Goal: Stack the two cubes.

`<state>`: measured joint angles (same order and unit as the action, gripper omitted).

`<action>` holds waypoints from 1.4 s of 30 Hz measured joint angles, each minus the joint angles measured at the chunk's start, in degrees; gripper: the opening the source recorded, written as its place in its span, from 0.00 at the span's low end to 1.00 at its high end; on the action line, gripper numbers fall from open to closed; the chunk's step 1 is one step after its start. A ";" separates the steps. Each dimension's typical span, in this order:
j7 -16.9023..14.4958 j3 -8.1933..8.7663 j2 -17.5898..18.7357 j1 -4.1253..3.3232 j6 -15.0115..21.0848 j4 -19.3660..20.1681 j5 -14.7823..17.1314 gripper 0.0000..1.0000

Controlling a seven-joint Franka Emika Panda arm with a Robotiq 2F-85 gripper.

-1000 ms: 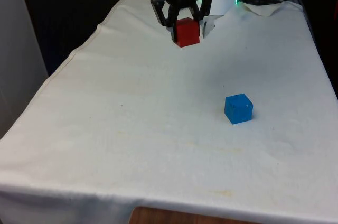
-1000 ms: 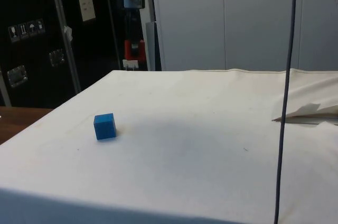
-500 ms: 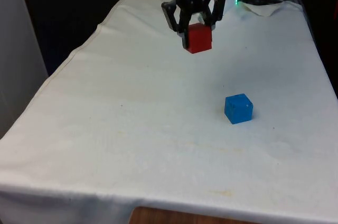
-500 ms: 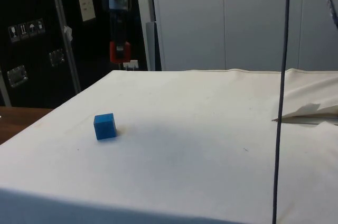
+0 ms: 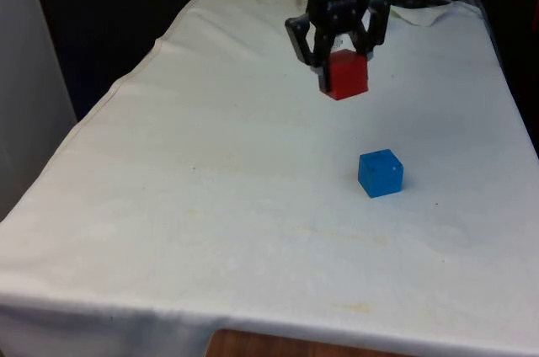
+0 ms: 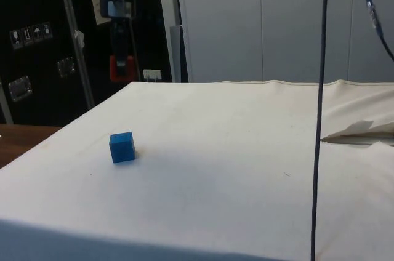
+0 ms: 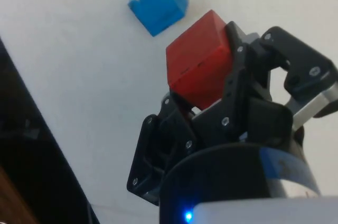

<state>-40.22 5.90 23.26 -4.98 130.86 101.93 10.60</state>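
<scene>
Your end effector has its two fingers clamped on the red cube and holds it in the air, clear of the white cloth of the bench. In the front view the blue cube sits alone on the cloth at about five o'clock from the red one, apart from it and nearer the camera. In the wrist view the blue cube lies beyond the held red cube, not under it, so you are not yet lined up.

The step in hand is the carry, and the care lies in its end. Bring the red cube directly above the blue one before you go down; judge this in both the front view and the side view, where the red cube hangs well above and behind the blue cube. Keep your height until the two overlap in both views.

The blue cube stands slightly turned against the bench edges. Rotate the wrist so the red cube's faces run parallel to the blue's, or a corner may overhang and tip. Descend slowly, straight down, and release only once the faces meet, since a sideways nudge would probably slide the loose blue cube on the cloth.
</scene>
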 measured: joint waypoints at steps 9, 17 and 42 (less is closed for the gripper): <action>2.86 -2.81 1.60 -0.63 0.34 -1.38 -0.23 0.00; 4.35 -4.47 2.06 -0.97 1.03 -1.43 -0.29 0.00; 3.50 -7.05 6.25 -1.26 4.81 -0.97 4.30 0.00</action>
<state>-36.73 -1.15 29.51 -6.25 135.68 100.96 14.90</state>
